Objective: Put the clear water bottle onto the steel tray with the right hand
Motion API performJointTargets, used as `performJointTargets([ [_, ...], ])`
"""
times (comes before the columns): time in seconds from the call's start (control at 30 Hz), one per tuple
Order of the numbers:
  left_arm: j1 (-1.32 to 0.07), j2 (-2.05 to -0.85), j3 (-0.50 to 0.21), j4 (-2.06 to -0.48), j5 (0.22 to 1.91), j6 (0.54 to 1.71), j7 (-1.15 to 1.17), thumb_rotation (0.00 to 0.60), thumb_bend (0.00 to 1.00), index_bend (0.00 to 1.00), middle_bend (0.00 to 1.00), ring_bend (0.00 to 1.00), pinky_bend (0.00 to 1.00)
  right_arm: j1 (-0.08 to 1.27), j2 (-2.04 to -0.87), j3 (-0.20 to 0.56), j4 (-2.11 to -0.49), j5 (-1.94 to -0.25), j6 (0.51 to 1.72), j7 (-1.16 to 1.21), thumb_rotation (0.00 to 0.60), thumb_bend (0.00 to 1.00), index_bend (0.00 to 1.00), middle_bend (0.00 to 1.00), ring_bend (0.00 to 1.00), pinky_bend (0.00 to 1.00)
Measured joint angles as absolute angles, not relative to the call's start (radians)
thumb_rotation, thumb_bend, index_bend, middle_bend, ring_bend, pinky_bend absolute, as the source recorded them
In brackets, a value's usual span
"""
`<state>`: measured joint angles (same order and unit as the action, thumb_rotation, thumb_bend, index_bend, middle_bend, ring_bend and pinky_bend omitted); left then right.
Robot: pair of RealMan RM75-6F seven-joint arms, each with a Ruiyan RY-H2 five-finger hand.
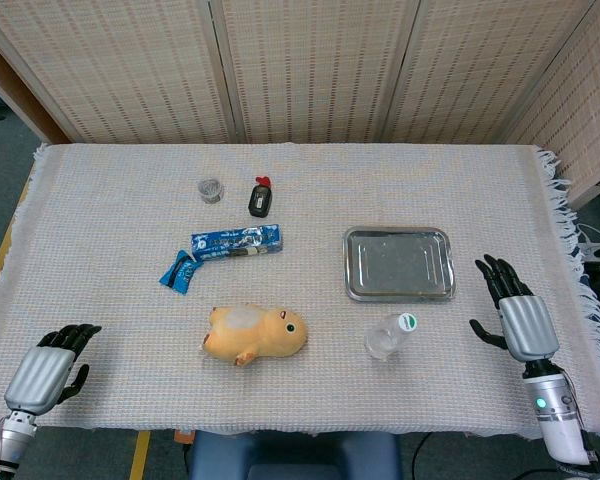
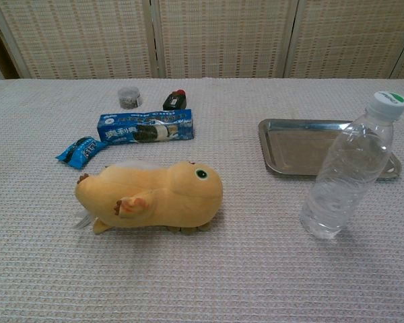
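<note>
Right hand (image 1: 523, 318) sits with fingers spread, holding nothing; clear plastic water bottle (image 1: 390, 336) stands just left of it, near the rectangular steel tray (image 1: 398, 263).

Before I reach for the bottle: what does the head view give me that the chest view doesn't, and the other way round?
Head view only: both hands, the left hand and right hand, held open above the table, holding nothing. Chest view only: the water bottle side-on, standing upright with its cap on, nearer the camera than the steel tray. Both share: bottle, empty tray, yellow plush toy, blue snack packs, and small items at the back.
</note>
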<state>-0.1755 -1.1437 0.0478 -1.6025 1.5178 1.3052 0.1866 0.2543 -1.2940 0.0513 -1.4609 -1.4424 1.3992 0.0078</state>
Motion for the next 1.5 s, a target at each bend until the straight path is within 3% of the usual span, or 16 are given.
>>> performJointTargets([
  [0.67,-0.166,-1.131,0.05,-1.618,1.528,1.33,0.176,0.6,0.53,0.17,0.17,0.15,0.25,0.251,-1.203,0.015,-1.554,-1.462,1.297,0.001,0.6,0.0,0.0,0.01,0.0,0.31],
  [1.0,-0.166,-1.127,0.047,-1.616,1.527,1.33,0.16,0.6,0.53,0.17,0.17,0.15,0.25,0.362,-1.156,-0.029,-1.563,-1.597,1.133,0.354,0.6,0.0,0.0,0.01,0.0,0.21],
  [1.33,-0.163,-1.122,0.049,-1.614,1.536,1.338,0.148,0.6,0.53,0.17,0.17,0.15,0.25,0.497,-1.213,-0.044,-1.518,-1.696,1.033,0.616,0.6,0.0,0.0,0.01,0.0,0.12],
  [1.43,-0.163,-1.12,0.049,-1.615,1.538,1.339,0.143,0.6,0.53,0.17,0.17,0.15,0.25,0.526,-1.251,-0.048,-1.483,-1.715,1.027,0.7,0.6,0.0,0.05,0.01,0.0,0.12],
  [1.5,-0.163,-1.12,0.049,-1.613,1.54,1.34,0.141,0.6,0.53,0.17,0.17,0.15,0.25,0.541,-1.288,-0.048,-1.444,-1.721,1.027,0.748,0.6,0.0,0.13,0.07,0.0,0.13],
])
